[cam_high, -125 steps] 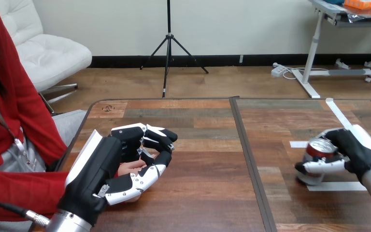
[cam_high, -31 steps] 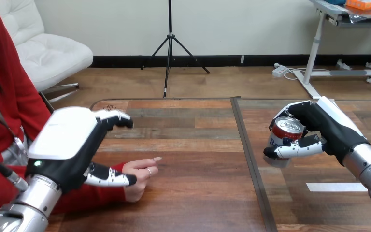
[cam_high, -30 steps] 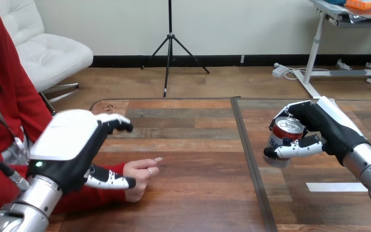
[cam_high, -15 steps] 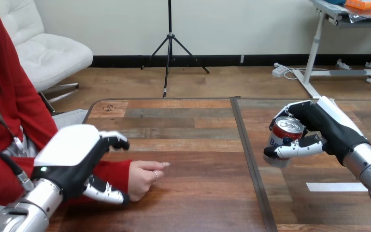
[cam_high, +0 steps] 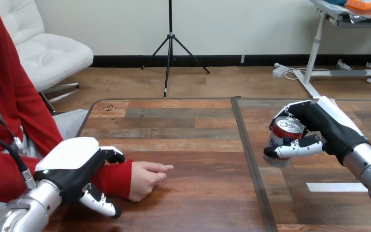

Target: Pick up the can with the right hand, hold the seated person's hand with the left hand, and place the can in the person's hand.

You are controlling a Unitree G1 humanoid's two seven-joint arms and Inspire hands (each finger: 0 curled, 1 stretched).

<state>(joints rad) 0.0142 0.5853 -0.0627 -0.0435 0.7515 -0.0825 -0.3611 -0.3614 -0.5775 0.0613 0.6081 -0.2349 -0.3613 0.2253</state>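
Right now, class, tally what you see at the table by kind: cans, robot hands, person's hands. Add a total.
Cans: 1, the can in the right hand.
Robot hands: 2, that one and the left hand.
Person's hands: 1, the person's hand.
Total: 4.

This is a robotics test lab, not a home or a shop. A humanoid's silver forearms reach in over the wooden table (cam_high: 198, 121), ending in the left hand (cam_high: 72, 166) and the right hand (cam_high: 326, 128), both black machine hands with white shells. White tape strips (cam_high: 335, 187) are stuck flat on the tabletop, a dark seam (cam_high: 249, 159) runs where two tops meet, and the person's hand (cam_high: 145, 179) rests on the wood at the left side.
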